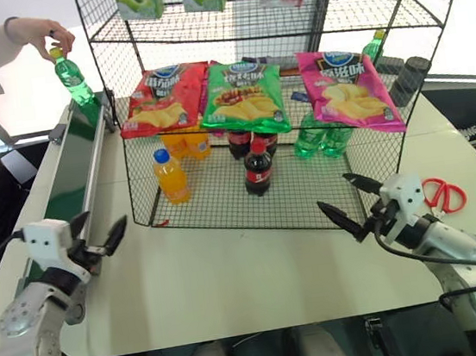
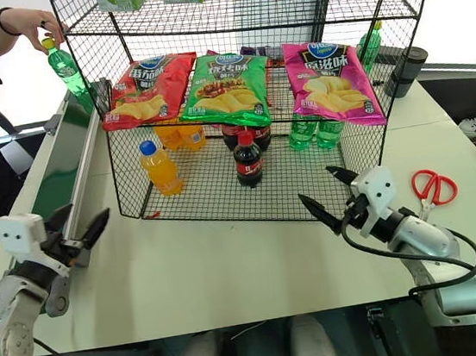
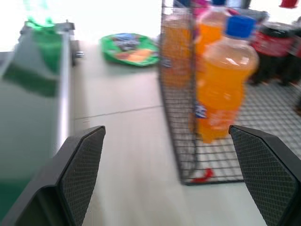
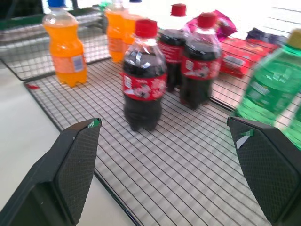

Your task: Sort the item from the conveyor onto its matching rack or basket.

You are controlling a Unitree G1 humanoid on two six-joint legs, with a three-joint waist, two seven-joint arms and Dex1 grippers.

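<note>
Both grippers stand most of the way open, and neither has hold of anything. The left gripper (image 1: pixel 98 239) hangs just above the near end of the conveyor (image 1: pixel 76 167), its two black fingers pointing away from the robot along the belt's edge, touching nothing that I can see. The right gripper (image 1: pixel 351 200) hovers over the table (image 1: pixel 232 274) in front of the rack's (image 1: pixel 271 96) near right corner, its fingers aimed toward the open front and apart from the wire.

The green soda bottle (image 1: pixel 71 74) is at the far end of the conveyor, well apart from both grippers. A person's hand (image 1: pixel 39 33) pinches its yellow cap from above. The bottle stands nearly upright, cap up, its long axis leaning slightly; whether its base touches the belt I cannot tell.

On the rack's bottom tier stand an orange bottle (image 1: pixel 170 175) near the front left, a cola bottle (image 1: pixel 258 168) at the middle, and more orange, cola and green bottles behind them. Three crisp bags (image 1: pixel 243 95) lie sloped above these. Red-handled scissors (image 1: pixel 442 194) lie on the table just beyond the right gripper.
</note>
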